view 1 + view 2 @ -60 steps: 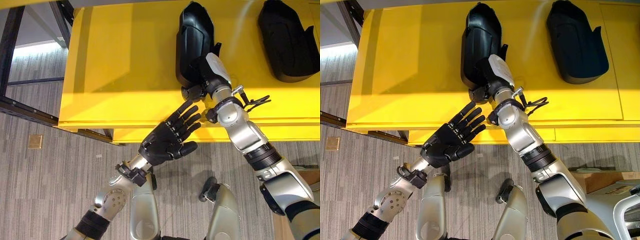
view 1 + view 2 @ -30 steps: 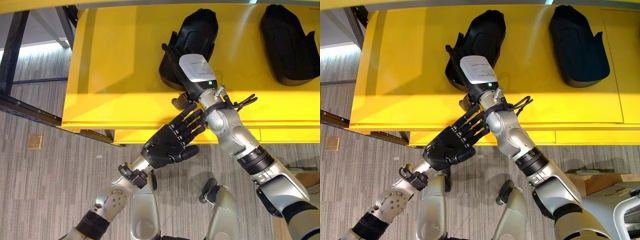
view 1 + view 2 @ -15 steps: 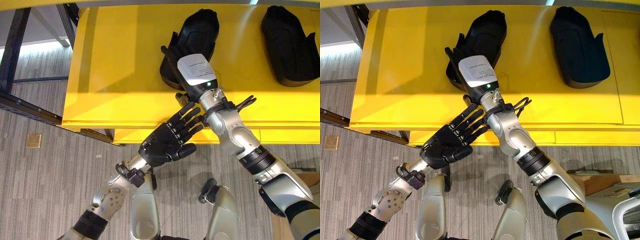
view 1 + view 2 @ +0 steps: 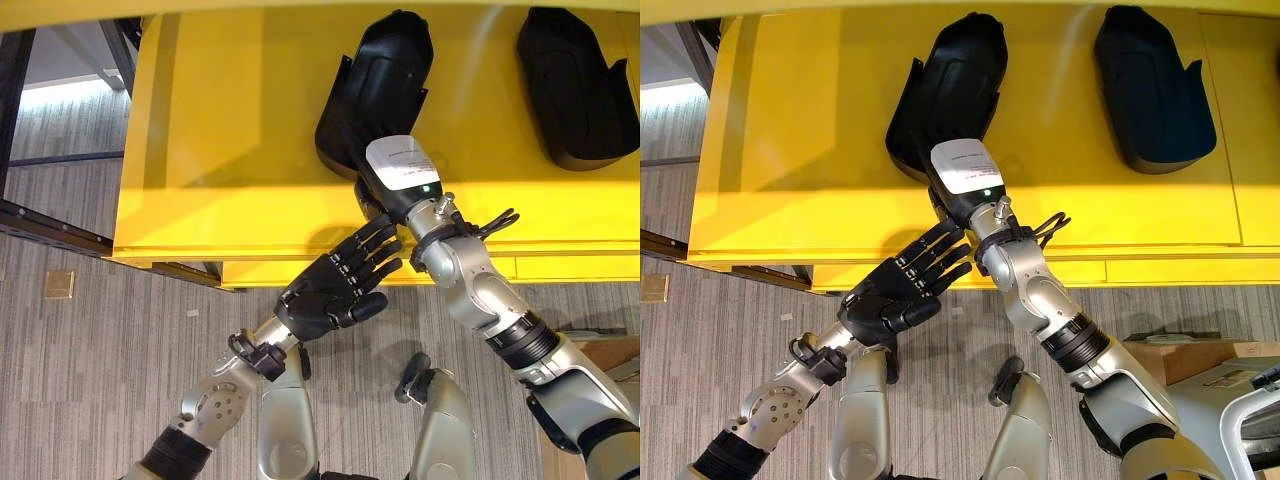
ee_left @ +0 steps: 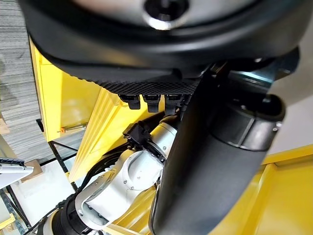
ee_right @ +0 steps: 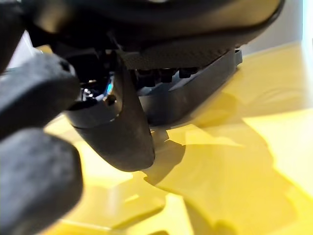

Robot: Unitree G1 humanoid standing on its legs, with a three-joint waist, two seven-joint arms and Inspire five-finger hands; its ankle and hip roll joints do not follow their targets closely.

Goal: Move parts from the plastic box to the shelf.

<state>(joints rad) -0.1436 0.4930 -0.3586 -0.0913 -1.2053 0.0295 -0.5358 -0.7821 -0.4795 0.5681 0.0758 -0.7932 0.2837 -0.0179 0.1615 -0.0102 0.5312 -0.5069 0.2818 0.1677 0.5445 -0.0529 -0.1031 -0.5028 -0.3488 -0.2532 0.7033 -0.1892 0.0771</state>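
Two black moulded parts lie on the yellow shelf. One black part sits near the middle of the shelf, tilted, its lower end close to the front edge; a second black part rests towards the shelf's right end, well apart from the first. The right hand is at the near end of the middle part by the front edge, its white back uppermost; its fingers are hidden beneath it, so whether they grip the part cannot be told. The left hand hovers just off the shelf's front edge, palm up, fingers spread and straight, holding nothing, its fingertips close under the right wrist
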